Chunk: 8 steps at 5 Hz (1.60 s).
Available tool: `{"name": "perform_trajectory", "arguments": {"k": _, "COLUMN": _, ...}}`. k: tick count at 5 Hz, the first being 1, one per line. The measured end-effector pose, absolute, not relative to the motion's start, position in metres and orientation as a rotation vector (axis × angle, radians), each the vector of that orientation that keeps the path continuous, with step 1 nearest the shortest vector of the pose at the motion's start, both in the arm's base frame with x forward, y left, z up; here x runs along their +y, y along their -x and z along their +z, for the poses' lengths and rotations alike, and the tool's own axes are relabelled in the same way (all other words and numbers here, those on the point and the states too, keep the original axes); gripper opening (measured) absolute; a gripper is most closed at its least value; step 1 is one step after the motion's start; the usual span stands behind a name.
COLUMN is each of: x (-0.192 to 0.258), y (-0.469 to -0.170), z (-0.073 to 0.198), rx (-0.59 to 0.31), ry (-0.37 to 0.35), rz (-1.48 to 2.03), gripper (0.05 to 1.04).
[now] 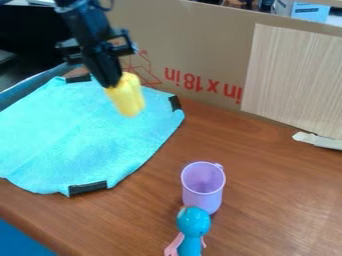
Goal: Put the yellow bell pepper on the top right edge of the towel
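A black claw (115,84), its fingers closed on the top end of a yellow pepper (129,99), holds it over the upper right of a blue towel (80,135), with a purple cup (202,192) and blue toy (194,223) on the table (274,185)

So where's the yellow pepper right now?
The yellow pepper is in the upper left of the camera view, at the tip of the black tool, over the blue towel.

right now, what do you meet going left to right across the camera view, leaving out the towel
yellow pepper → purple cup → wood-grain panel
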<state>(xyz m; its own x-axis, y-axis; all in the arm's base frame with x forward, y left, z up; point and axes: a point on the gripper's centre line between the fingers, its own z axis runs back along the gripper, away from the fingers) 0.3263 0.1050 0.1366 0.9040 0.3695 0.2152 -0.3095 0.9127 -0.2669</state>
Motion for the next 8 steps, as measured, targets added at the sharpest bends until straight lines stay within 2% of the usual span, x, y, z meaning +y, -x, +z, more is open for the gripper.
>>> {"name": "perform_trajectory", "arguments": {"k": 1, "x": 0.117, "y": -0.337, "z": 0.136, "rx": -0.279, "ry": 0.238, "rz": 0.387, "gripper": 0.086}}
{"name": "perform_trajectory", "arguments": {"k": 3, "x": 0.126, "y": -0.387, "z": 0.115, "rx": -0.246, "ry": 0.229, "rz": 0.442, "gripper": 0.086}}
{"name": "perform_trajectory", "arguments": {"k": 5, "x": 0.121, "y": -0.407, "z": 0.1, "rx": -0.233, "ry": 0.158, "rz": 0.433, "gripper": 0.086}}
{"name": "perform_trajectory", "arguments": {"k": 6, "x": 0.12, "y": -0.41, "z": 0.093, "rx": -0.254, "ry": 0.084, "rz": 0.413, "gripper": 0.117}}
{"name": "perform_trajectory", "arguments": {"k": 7, "x": 0.118, "y": -0.411, "z": 0.092, "rx": -0.253, "ry": 0.066, "rz": 0.407, "gripper": 0.304}}
{"name": "perform_trajectory", "arguments": {"k": 8, "x": 0.116, "y": -0.41, "z": 0.088, "rx": -0.247, "ry": 0.037, "rz": 0.396, "gripper": 0.605}}
